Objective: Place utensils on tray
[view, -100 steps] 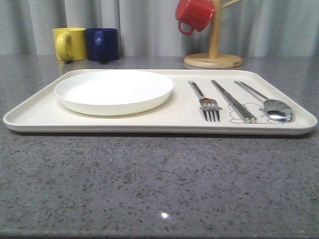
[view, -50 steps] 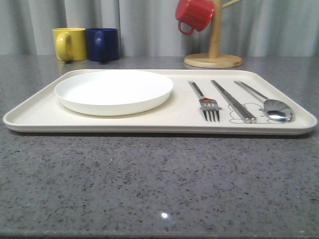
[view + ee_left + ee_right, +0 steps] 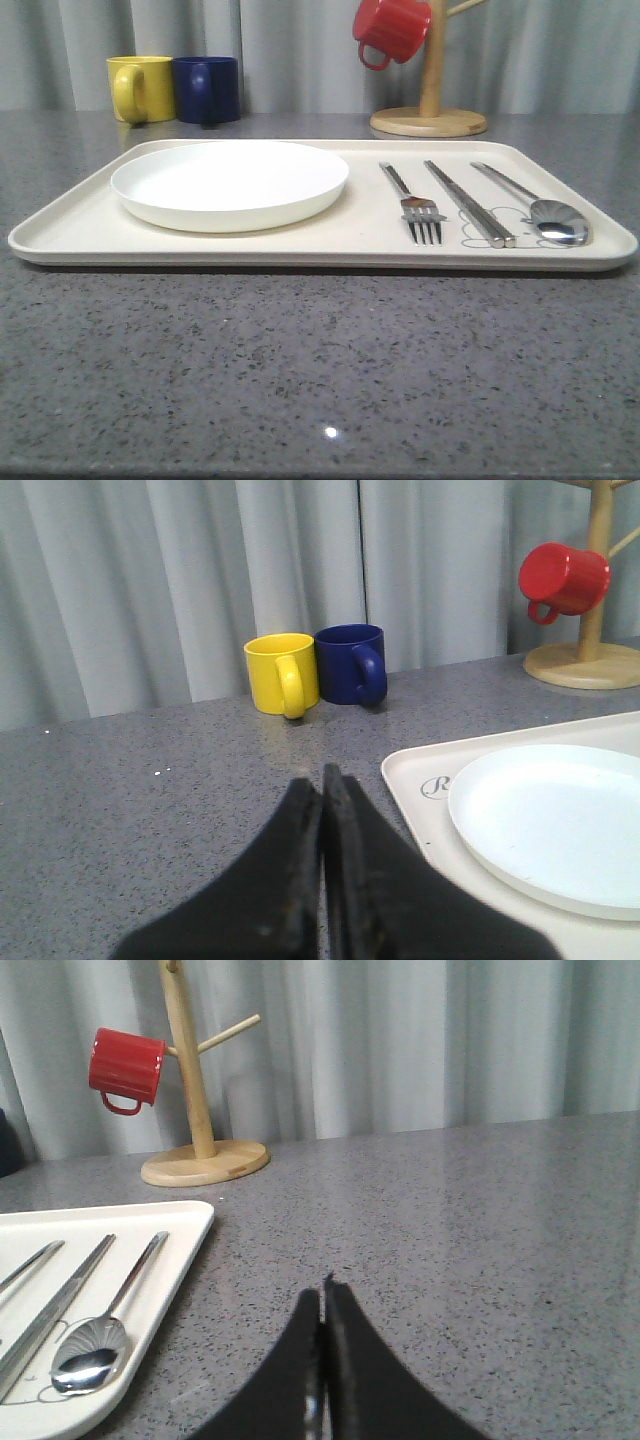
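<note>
Utensils all lie on the tray (image 3: pixel 70 238) now: the fork (image 3: pixel 415 205) nearest the white plate (image 3: pixel 229 184), the chopsticks (image 3: pixel 468 203) just beyond it, and the spoon (image 3: pixel 540 208) farthest from the plate, close to the tray's rim. They sit side by side and apart, handles pointing away from the table's (image 3: pixel 320 370) near edge, laid out like a place setting beside the plate, which I judge is why they are lined up rather than heaped. My left fingers (image 3: pixel 322 810) are pressed together with nothing between them, hanging over bare table beside the tray's plate end. My right fingers (image 3: pixel 323 1305) are likewise pressed together and empty, over the table just off the tray's spoon end. With nothing left off the tray, I judge the task finished.
</note>
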`<action>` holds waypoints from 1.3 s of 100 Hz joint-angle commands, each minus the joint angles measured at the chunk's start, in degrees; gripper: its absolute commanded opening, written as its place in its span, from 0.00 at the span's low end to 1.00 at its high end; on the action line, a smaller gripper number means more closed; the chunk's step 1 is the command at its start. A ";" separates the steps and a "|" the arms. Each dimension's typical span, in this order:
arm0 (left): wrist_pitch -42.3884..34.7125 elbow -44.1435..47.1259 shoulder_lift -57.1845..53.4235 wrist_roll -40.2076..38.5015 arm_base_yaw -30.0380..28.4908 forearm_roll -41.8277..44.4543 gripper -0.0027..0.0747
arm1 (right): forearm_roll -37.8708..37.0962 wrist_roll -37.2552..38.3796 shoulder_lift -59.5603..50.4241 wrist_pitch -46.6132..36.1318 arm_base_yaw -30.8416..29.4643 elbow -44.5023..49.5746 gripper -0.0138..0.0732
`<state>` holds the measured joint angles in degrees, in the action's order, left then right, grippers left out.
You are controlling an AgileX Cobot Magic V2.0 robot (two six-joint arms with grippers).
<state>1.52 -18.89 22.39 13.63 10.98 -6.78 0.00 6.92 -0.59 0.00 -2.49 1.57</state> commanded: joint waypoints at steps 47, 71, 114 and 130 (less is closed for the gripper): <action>-11.98 8.59 -5.85 -5.75 -1.61 6.19 0.01 | 0.00 -0.59 -1.25 -5.05 -0.32 -1.00 0.08; -11.23 12.48 -13.70 -6.63 -7.19 6.19 0.01 | 0.00 -0.59 -1.25 -5.05 -0.32 -1.00 0.08; -7.64 21.07 -24.64 -9.12 -8.79 6.19 0.01 | 0.00 -0.59 -1.25 -5.05 -0.32 -1.00 0.08; -6.51 21.06 -24.64 -9.12 -8.79 6.78 0.01 | 0.00 -0.59 -1.25 -5.04 -0.32 -1.00 0.08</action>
<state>-0.86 -0.27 -0.26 5.08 2.44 0.00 0.00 6.92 -0.59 0.00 -2.59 1.57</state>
